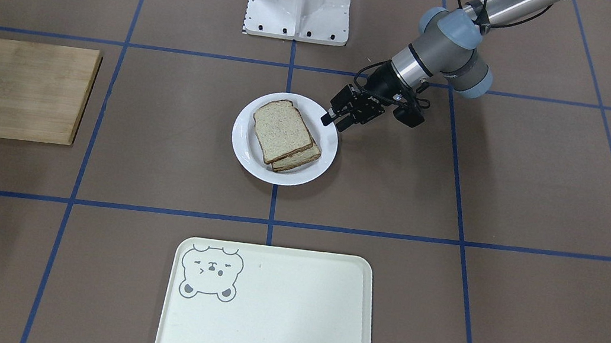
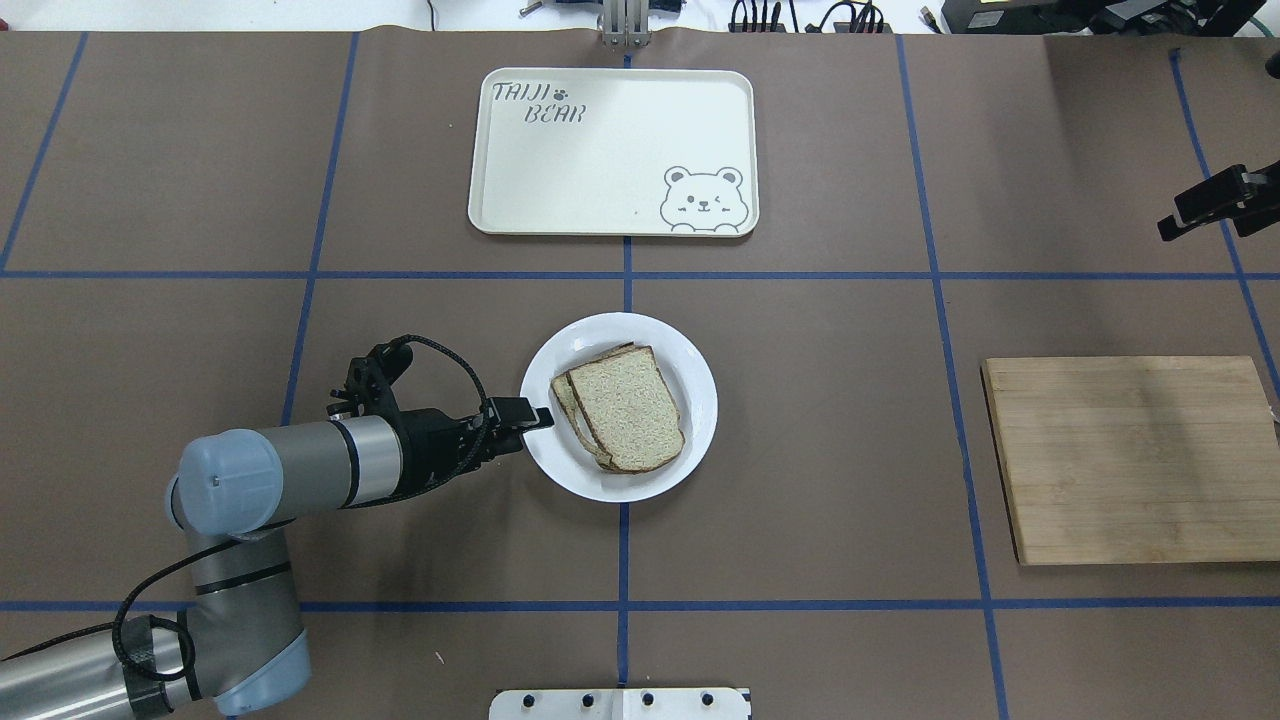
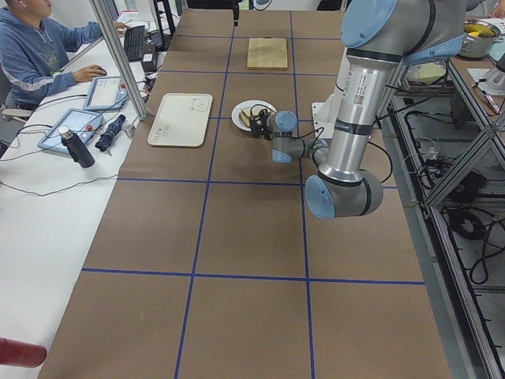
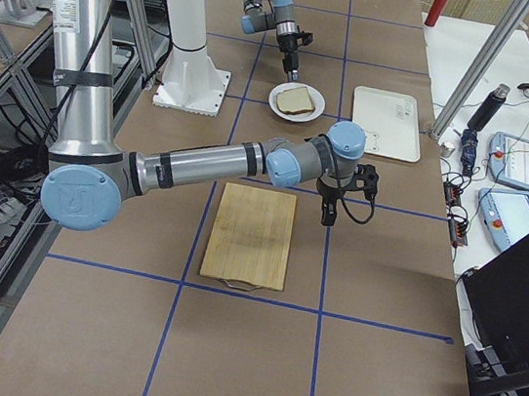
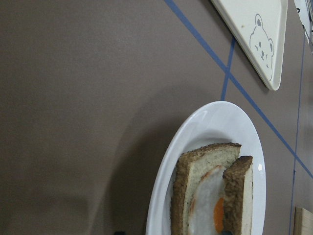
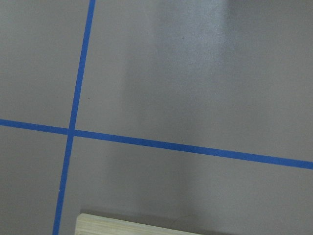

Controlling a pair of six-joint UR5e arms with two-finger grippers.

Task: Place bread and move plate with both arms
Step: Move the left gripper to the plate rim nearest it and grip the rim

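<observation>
The white plate [image 1: 242, 140] [image 2: 702, 392] sits at the table's middle. On it lie two stacked slices, the plain bread [image 1: 281, 129] [image 2: 628, 405] on top. In the left wrist view, fried egg [image 5: 205, 200] shows between the two slices. My left gripper [image 1: 334, 123] [image 2: 535, 415] reaches the plate's rim on the robot's left side; its fingers stand slightly apart and hold nothing. My right gripper [image 2: 1168, 228] [image 4: 328, 215] hangs far off, beyond the wooden board's far corner. It is open.
A wooden cutting board [image 2: 1135, 460] [image 1: 12, 88] lies on the robot's right. The cream bear tray [image 2: 610, 150] [image 1: 268, 310] lies beyond the plate. The white fixed base [image 1: 299, 0] stands at the robot's edge. A seated person [image 3: 31, 55] works at a side desk.
</observation>
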